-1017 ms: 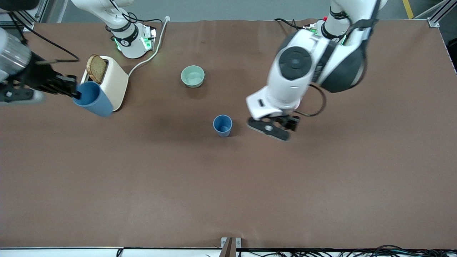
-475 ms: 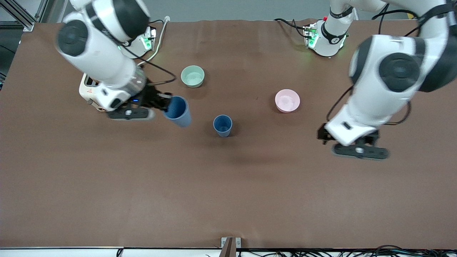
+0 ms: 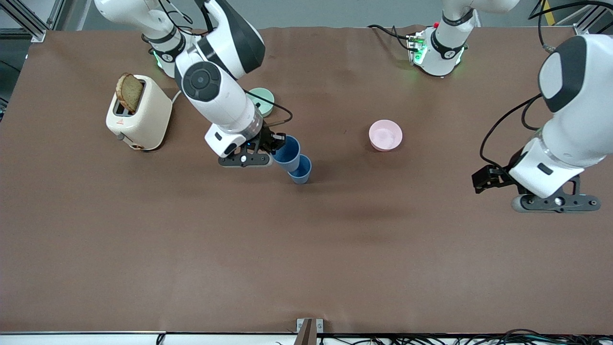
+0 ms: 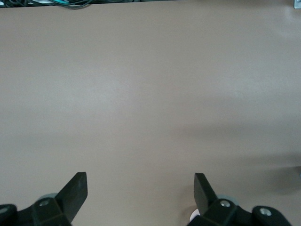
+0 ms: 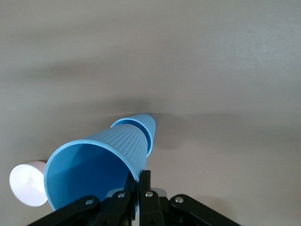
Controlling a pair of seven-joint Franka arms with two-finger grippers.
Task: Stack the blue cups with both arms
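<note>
One blue cup point(image 3: 286, 152) pinched by its rim in the right hand point(image 3: 268, 143), over the other cup point(image 3: 301, 171).

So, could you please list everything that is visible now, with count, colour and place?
cups: two, blue; one stands mid-table, the other is held tilted over it, base entering its mouth
bowl: one, pale green, farther from the camera than the cups, partly hidden by the right arm
bowl: one, pink, toward the left arm's end
toaster: one, cream, toward the right arm's end
bread slice: one, brown, in the toaster slot
table: one, brown
right pincer: black, shut on the tilted cup's rim
left pincer: black, open, over bare table; this arm is drawing away
</note>
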